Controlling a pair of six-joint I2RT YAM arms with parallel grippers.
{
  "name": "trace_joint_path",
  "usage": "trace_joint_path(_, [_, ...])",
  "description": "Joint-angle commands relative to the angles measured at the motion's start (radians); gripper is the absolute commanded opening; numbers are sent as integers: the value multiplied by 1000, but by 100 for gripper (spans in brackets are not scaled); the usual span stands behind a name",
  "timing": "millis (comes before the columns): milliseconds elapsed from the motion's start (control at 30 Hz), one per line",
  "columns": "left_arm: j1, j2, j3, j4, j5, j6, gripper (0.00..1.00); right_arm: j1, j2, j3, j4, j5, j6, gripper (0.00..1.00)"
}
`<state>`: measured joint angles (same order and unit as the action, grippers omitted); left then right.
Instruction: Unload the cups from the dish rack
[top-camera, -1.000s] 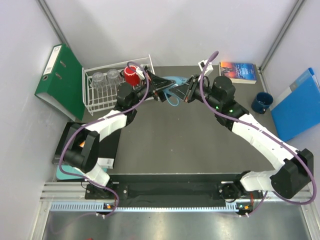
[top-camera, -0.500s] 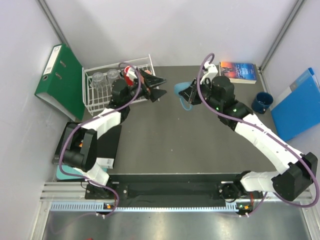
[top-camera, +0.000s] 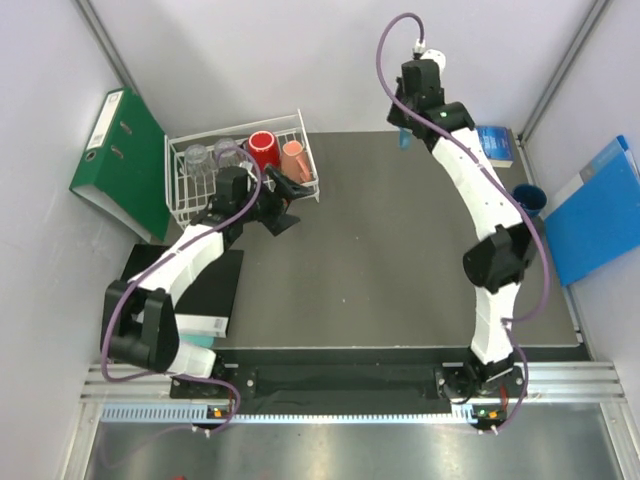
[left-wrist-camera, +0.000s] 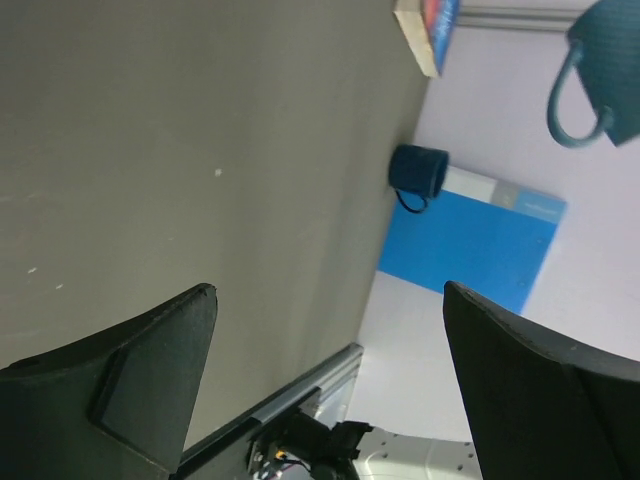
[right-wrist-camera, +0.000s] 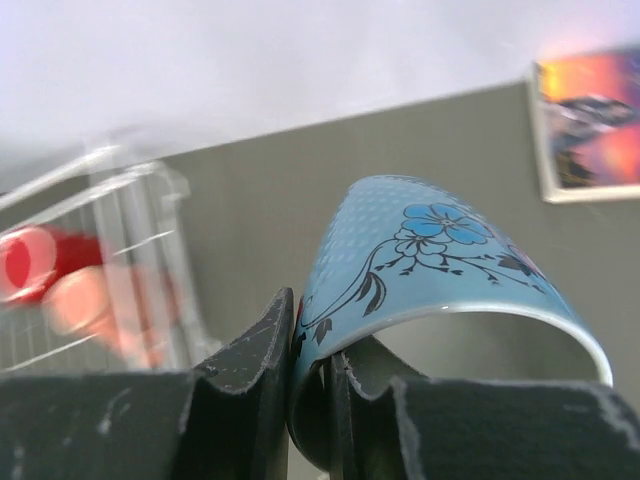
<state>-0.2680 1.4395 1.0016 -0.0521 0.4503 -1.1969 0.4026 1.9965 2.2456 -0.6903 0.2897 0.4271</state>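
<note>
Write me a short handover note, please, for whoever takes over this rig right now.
Left gripper: open, empty, beside the dish rack.
Right gripper: shut on the light blue mug at its rim, held up near the far edge.
In the rack: red mug, orange mug, two glass tumblers.
Done: dark blue mug out, on the table at its right.
Left: set down the light blue mug, unload the other four.

Around the dish rack (top-camera: 185, 212)
Two tumblers (top-camera: 197, 157) stood in its left half, two mugs (top-camera: 262, 150) in its right; a binder (top-camera: 125, 160) stood left of it, and a held mug (right-wrist-camera: 430, 250), book (top-camera: 497, 145), table mug (top-camera: 529, 197) and folder (top-camera: 600, 205) were to its right.
</note>
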Motion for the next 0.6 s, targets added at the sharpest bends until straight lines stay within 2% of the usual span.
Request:
trace_joint_path(0, [-2,-82,8,-192,-88,105,99,-94,152,187,-142,115,16,0])
trace_joint_path(67, [-2,-102,18,-245,-105,126,99,-137,188,216,-172,98,21,0])
trace_joint_path(200, [-3,-126,9,-272,-131,138,99,-182,231,169,-173,82,22,0])
trace_joint_path(567, [-13,-37,9,-246,-101,117,99,-246,346,138,-144,-43,62,0])
